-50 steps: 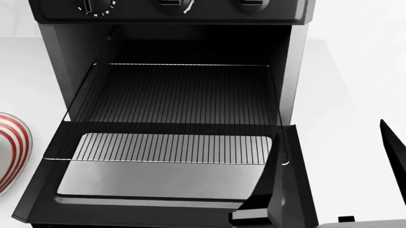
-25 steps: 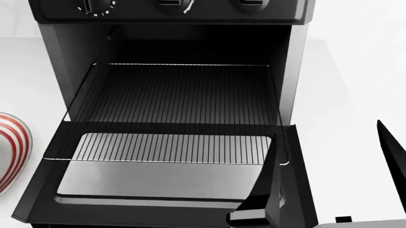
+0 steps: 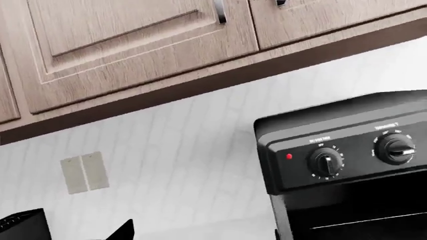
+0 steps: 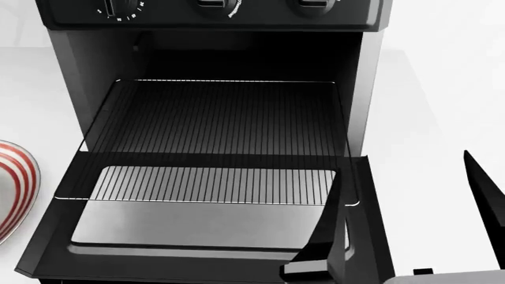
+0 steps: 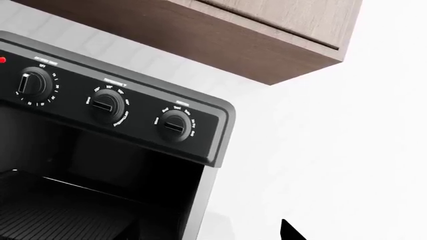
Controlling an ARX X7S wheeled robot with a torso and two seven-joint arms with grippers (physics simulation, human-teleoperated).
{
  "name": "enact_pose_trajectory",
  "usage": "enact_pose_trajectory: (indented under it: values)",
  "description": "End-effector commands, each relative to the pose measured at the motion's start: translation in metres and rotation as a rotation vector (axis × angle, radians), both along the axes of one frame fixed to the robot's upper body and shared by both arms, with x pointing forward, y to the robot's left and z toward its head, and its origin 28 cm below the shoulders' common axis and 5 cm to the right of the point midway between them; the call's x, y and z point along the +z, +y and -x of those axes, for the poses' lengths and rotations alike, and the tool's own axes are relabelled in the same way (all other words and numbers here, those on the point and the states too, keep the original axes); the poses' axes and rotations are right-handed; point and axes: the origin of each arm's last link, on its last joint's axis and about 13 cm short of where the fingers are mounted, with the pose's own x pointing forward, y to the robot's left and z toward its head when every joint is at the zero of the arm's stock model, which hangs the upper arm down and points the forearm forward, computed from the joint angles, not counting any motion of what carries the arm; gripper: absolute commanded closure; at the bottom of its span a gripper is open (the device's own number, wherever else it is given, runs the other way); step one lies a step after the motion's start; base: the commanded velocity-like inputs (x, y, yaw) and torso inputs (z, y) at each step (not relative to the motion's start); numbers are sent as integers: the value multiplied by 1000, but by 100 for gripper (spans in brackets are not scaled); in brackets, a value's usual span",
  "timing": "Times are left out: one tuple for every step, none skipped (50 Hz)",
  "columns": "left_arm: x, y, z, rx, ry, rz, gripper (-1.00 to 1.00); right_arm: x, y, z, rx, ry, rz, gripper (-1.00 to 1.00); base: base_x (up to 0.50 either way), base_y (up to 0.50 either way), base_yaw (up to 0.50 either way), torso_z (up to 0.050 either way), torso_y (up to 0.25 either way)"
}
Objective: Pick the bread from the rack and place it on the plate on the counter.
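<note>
The right gripper [image 4: 410, 219] is held wide apart and empty at five o'clock. The rack [image 4: 213, 139] is seen bare; the bread is nowhere visible. The plate [image 4: 14, 183], at nine o'clock, is partly cropped. Completion cannot be confirmed.

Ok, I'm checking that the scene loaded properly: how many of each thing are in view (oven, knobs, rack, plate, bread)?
Oven: 1
Knobs: 3
Rack: 1
Plate: 1
Bread: 0 in view
Total: 6
</note>
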Motion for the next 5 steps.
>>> enact_pose_trajectory:
  values:
    - [-13,-1,21,-53,12,-92,-100,3,3,-2,45,-41,-4,-100,0,0,0,0,0]
    - [-14,-1,21,-58,12,-97,-100,3,3,-2,44,-41,-5,-100,0,0,0,0,0]
    - [-14,-2,20,-70,13,-96,-100,3,3,-2,44,-42,-6,-100,0,0,0,0,0]
    - [-15,-2,19,-70,15,-99,-100,3,3,-2,44,-42,-6,-100,0,0,0,0,0]
    - [-15,-2,19,-76,13,-101,-100,3,3,-2,43,-42,-7,-100,0,0,0,0,0]
